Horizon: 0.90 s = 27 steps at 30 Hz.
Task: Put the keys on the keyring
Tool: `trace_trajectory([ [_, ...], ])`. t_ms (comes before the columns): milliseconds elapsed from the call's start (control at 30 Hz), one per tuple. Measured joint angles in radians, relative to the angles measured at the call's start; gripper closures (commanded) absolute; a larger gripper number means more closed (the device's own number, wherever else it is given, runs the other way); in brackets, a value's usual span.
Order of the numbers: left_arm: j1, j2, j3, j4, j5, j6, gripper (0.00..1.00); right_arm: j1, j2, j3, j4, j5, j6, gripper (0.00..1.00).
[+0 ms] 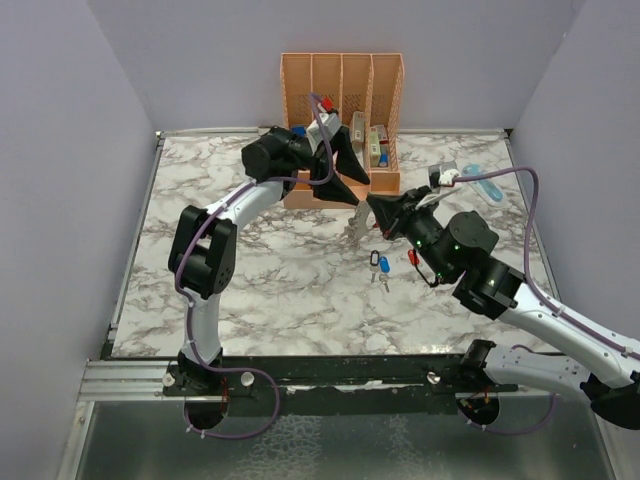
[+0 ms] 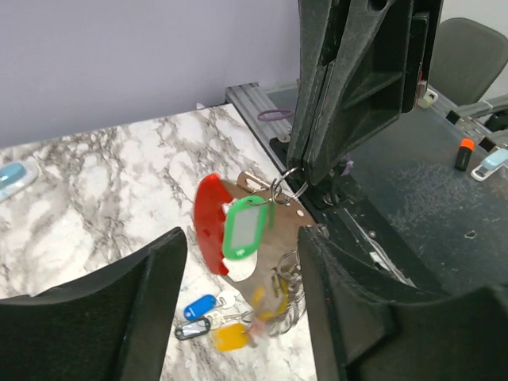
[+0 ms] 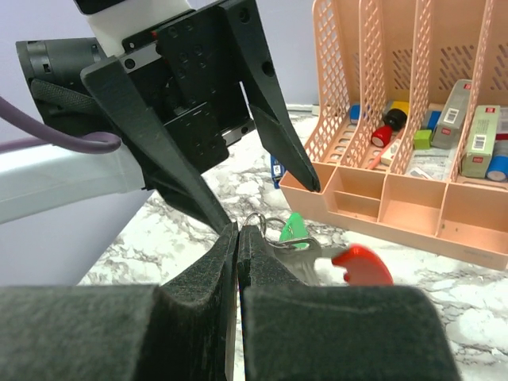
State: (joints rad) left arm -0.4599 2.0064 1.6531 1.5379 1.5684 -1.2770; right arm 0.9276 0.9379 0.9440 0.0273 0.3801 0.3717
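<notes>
The loose keys (image 1: 380, 265) lie on the worktop (image 1: 250, 280) just under the right claw (image 3: 240, 230), which is squeezed tight on the keyring (image 2: 208, 230) up in the air, so I think it should hold very still while the left claw (image 1: 360, 190), wide apart just behind, goes down for one key.

The marble table (image 1: 260, 270) carries a peach organizer (image 1: 340, 80) at its back, a pale blue object (image 1: 483, 185) near the right edge, and mid-table a blue-headed key (image 1: 383, 265), a red-headed key (image 1: 412, 257) and a black-headed key (image 2: 232, 337).
</notes>
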Motion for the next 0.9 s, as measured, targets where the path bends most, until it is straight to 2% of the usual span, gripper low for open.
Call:
trace_trajectory([
  [67,0.0,0.0,-0.022,0.0,0.001,-0.004,0.35,0.0,0.0,0.0,-0.014,0.005,0.001,0.99],
  [133,0.0,0.0,-0.031,0.0,0.001,-0.009,0.28,0.0,0.0,0.003,-0.032,0.014,0.001,0.99],
  [467,-0.022,-0.031,-0.06,0.0,0.001,-0.05,0.24,0.0,0.001,0.092,-0.13,0.035,-0.01,0.99],
  [900,-0.05,-0.034,-0.087,0.0,0.001,-0.026,0.2,0.0,0.066,0.151,-0.203,0.025,-0.01,0.99],
])
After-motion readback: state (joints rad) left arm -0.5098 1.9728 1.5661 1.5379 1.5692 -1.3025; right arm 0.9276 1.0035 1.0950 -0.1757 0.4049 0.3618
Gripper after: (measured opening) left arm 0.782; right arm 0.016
